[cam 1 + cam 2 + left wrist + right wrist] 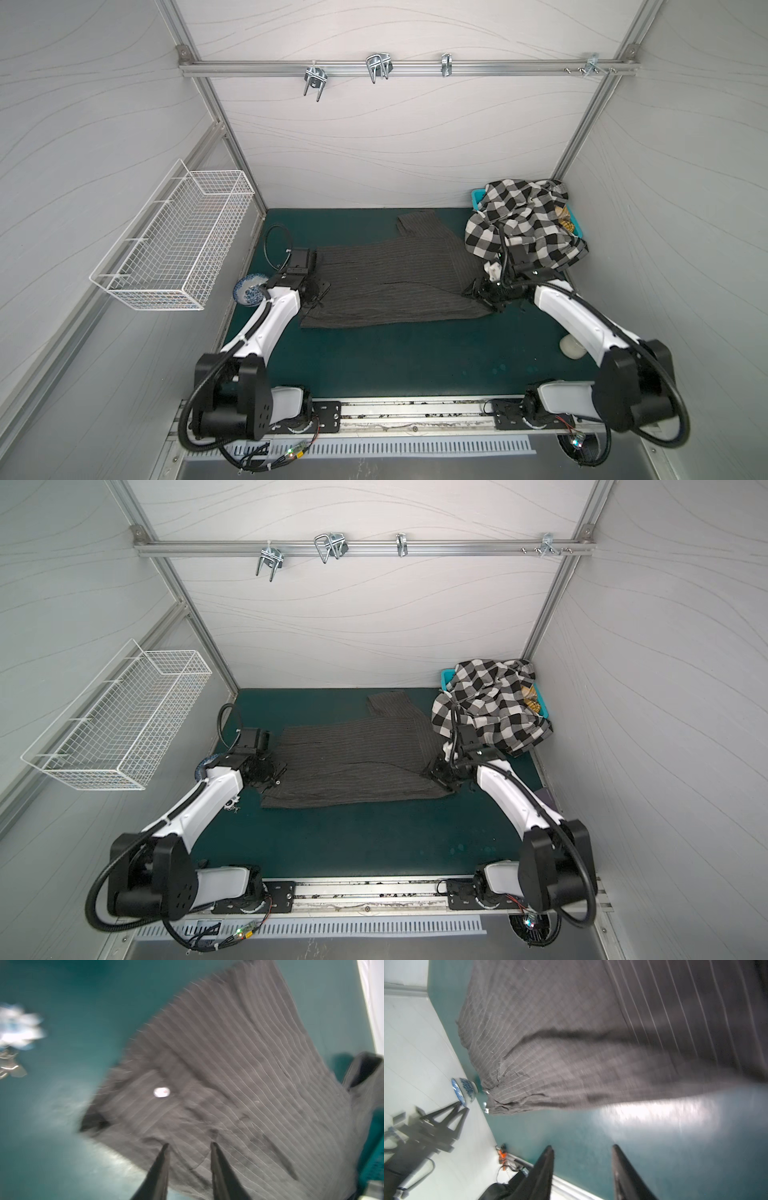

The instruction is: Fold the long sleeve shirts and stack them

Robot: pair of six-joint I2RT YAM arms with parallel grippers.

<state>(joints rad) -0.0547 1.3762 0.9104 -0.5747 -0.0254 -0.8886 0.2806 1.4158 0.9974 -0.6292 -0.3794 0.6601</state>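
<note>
**Pinstriped shirt spread flat, folding barely begun, checked shirt untouched**

In both top views, I see the pinstriped shirt lying mostly flat in the middle of the dark green mat. Its long axis runs left to right across the table. One sleeve angles away toward the back wall. The left gripper sits at the shirt's left end and the right gripper at its right end. The checked shirt is heaped, crumpled, over the teal basket in the back right corner. I judge the task to be at an early stage: I see no finished fold and no stack, and the second shirt has not been laid out.

In the left wrist view, the left gripper has its fingers parted just above the striped cloth, with nothing pinched between them. A white button shows close ahead. The picture is blurred, so I cannot say whether this end is the collar or the hem.

In the right wrist view, the right gripper is also spread and holds nothing. It is over bare mat, just off the shirt's edge. The stripes run away from the camera toward the far end, where a blue-and-white bowl stands beside the cloth.
</note>
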